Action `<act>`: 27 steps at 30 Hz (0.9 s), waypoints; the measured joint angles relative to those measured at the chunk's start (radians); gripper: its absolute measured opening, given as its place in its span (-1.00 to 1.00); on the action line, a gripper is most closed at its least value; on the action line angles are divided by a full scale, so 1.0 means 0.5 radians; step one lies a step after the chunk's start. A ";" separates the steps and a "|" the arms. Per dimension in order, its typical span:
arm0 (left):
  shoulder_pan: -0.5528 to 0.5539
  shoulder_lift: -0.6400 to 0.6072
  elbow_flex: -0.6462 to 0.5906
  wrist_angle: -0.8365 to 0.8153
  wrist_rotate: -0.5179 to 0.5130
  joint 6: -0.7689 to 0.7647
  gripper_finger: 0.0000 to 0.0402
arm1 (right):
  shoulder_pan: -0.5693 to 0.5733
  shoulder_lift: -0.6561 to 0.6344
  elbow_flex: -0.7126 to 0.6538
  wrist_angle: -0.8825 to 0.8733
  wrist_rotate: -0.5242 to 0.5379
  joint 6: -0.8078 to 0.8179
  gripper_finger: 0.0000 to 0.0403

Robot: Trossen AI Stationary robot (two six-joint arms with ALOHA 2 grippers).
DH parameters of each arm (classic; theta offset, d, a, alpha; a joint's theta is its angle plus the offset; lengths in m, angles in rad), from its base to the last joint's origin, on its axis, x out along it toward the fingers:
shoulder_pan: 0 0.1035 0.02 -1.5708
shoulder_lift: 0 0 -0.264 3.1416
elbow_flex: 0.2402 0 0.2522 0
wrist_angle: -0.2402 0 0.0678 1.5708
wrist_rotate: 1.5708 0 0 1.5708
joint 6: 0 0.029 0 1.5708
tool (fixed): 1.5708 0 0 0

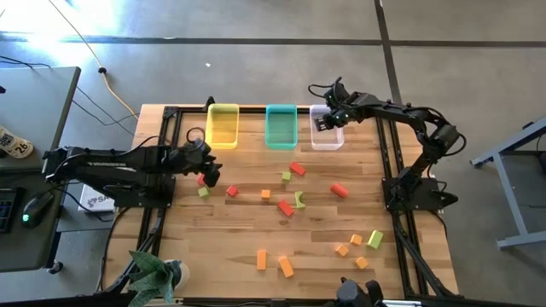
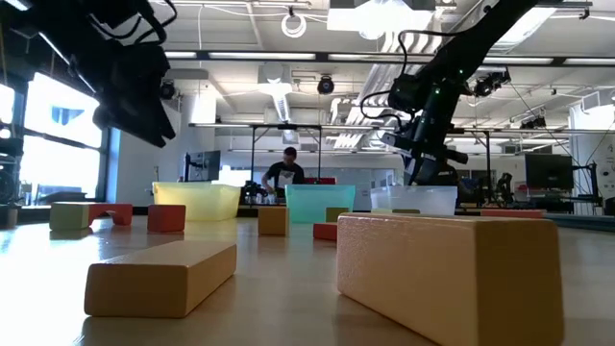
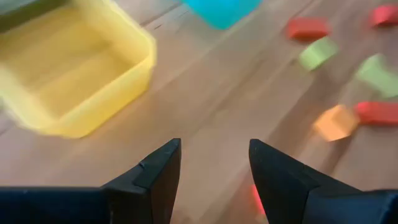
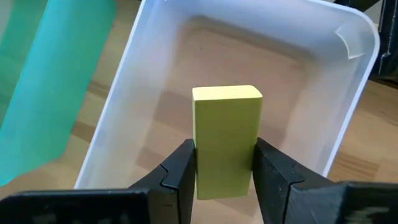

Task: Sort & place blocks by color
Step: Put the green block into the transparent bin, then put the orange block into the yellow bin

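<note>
My right gripper (image 4: 224, 152) hovers over the clear bin (image 1: 327, 136) at the table's far edge, shut on a light green block (image 4: 226, 124); the low view shows it above the bin (image 2: 413, 199). My left gripper (image 3: 214, 149) is open above the table's left part (image 1: 205, 169), near side of the yellow bin (image 3: 74, 68). A red block (image 3: 256, 199) peeks out beside one of its fingers. Red, orange and light green blocks lie flat over the middle (image 1: 285, 209) and the near right of the table (image 1: 356, 240). My right gripper pinches the light green block between its two fingers, which lie on the block's two long side faces (image 4: 198, 155) near the end closer to the bin's floor. The fingers come from above, pointing down. The block is lifted clear and its free end sticks up, away from the bin's floor.
The teal bin (image 1: 281, 126) stands between the yellow bin (image 1: 223, 125) and the clear bin along the far edge. Two big orange blocks (image 2: 159, 277) lie close to the near edge. Black frame rails run along both table sides. A person (image 2: 284, 173) stands in the room beyond.
</note>
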 joint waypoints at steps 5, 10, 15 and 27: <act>0.110 0.182 0.185 -0.249 0.083 0.026 -0.11 | 0.002 0.000 0.001 -0.008 0.015 0.005 -0.47; 0.162 0.330 0.281 -0.455 0.075 0.023 -0.11 | 0.002 0.000 0.001 -0.007 0.002 0.002 -0.46; 0.172 0.414 0.313 -0.610 0.073 -0.067 -0.11 | 0.010 0.000 0.001 -0.006 -0.006 -0.045 -0.46; 0.172 0.449 0.315 -0.861 0.070 -0.235 -0.11 | 0.028 0.000 0.001 0.005 0.039 -0.083 0.01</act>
